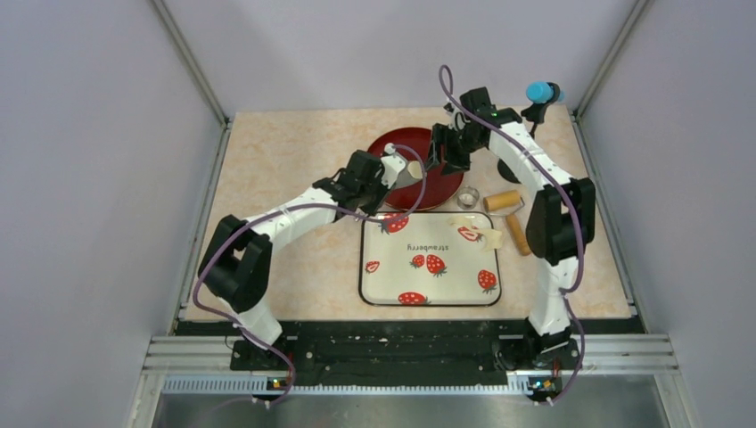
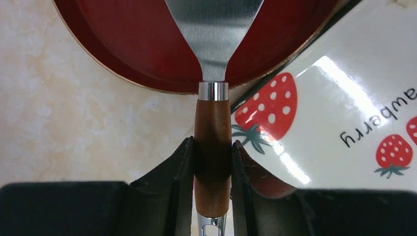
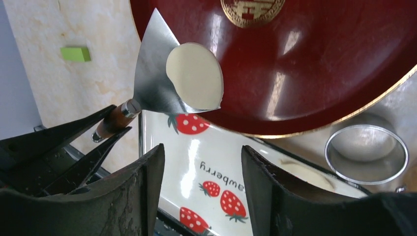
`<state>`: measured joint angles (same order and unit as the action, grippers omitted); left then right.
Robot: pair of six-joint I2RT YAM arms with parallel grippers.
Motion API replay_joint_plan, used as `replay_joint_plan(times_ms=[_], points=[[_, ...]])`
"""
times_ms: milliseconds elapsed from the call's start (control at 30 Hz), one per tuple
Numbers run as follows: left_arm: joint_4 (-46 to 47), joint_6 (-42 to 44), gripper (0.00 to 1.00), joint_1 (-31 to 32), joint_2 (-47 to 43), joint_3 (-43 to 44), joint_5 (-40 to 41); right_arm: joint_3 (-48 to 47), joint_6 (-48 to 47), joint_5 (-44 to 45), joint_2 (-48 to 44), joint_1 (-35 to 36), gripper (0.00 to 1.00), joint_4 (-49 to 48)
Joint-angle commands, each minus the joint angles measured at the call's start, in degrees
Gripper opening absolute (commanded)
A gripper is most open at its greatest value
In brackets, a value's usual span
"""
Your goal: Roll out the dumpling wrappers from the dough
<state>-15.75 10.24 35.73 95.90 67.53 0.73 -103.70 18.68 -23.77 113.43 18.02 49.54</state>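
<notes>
1. Black fingers of the right tool fill the near edge of its wrist view. They stand apart with nothing between them, so this tool is open. It hangs over the right side of the red plate.
2. One round, pale wrapper lies flat on the wide metal blade of a spatula and reaches the blade's front edge.
3. Blade and wrapper sit over the near left part of the plate. Whether the blade touches the plate I cannot tell.
4. Behind the blade, the left tool is clamped on the spatula's brown wooden handle, with one finger pressed to each side.
5. Just near of the plate lies the strawberry tray, its far edge close beside the plate's rim.
6. Pale scraps of dough lie in the tray's far right corner.
7. On the counter, a metal ring stands just right of the plate and just beyond the tray.
8. Right of the ring lies a wooden roller, with its handle pointing toward the near side.
</notes>
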Motion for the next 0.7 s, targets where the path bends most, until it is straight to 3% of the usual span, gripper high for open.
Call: replay_joint_plan(times_ms=[0, 167, 367, 667], points=[[0.46, 1.42, 0.00, -1.44, 2.93, 6.04, -0.41, -7.96, 2.64, -2.20, 5.23, 0.65, 0.56, -1.35], [-1.23, 2.18, 0.00, -1.64, 7.61, 10.79, -0.42, -15.40, 5.42, -4.80, 11.48, 0.66, 0.45, -1.36], [-1.83, 0.42, 0.00, -2.81, 12.21, 15.73, -0.25, -20.69, 9.07, -7.51, 17.79, 0.78, 0.22, -2.81], [-1.49, -0.77, 0.00, -3.18, 15.38, 20.17, 1.34, -21.93, 14.88, -6.93, 22.91, 1.01, 0.05, -9.87]])
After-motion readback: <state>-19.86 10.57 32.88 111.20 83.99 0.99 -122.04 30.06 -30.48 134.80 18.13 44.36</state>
